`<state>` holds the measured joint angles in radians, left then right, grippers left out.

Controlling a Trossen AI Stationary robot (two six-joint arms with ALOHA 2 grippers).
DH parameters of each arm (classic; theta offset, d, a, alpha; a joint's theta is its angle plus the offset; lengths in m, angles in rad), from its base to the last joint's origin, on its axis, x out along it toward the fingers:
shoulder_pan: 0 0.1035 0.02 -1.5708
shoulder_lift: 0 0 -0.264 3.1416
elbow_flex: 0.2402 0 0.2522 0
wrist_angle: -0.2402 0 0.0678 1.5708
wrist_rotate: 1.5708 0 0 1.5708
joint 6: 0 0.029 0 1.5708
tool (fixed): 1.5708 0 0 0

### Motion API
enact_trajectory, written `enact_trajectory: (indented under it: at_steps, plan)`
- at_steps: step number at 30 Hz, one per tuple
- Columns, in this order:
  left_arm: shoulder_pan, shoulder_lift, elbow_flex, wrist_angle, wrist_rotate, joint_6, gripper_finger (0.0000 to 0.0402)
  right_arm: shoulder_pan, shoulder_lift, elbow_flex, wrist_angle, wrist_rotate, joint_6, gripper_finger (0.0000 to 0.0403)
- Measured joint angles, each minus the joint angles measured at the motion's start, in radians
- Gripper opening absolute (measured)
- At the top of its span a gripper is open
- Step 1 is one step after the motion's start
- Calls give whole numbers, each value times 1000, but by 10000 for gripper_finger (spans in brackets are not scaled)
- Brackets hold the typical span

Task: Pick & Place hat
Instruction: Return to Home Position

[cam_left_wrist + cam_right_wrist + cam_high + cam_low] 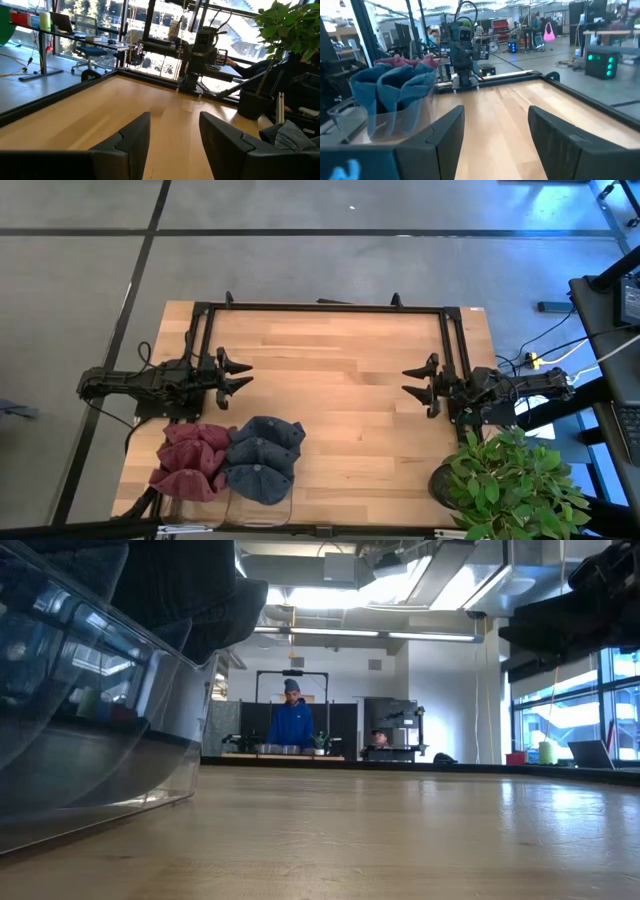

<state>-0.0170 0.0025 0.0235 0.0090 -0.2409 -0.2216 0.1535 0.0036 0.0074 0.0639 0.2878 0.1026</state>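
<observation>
Several caps sit piled in a clear plastic bin (245, 513) at the table's near left: dark blue caps (262, 457) and red caps (192, 460). The pile also shows in the right wrist view (395, 85), and a blue cap's edge shows in the left wrist view (292, 137). My left gripper (243, 373) is open and empty at the table's left side, just beyond the bin. My right gripper (410, 382) is open and empty at the table's right side, far from the caps.
A black frame (320, 307) runs along the table's far edge and sides. A potted plant (510, 485) stands at the near right corner. The bin's clear wall (90, 730) fills the low view's left. A person stands far behind the table (291, 720).
</observation>
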Motion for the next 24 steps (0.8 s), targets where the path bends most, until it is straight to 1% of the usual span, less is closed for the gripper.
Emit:
enact_trajectory:
  at_steps: [5,24]
  plan:
    - [0,0,0,0,0,0,164,0,0,0,0,0,-57,220]
    - [0,0,0,0,0,0,164,0,0,0,0,-1,-57,220]
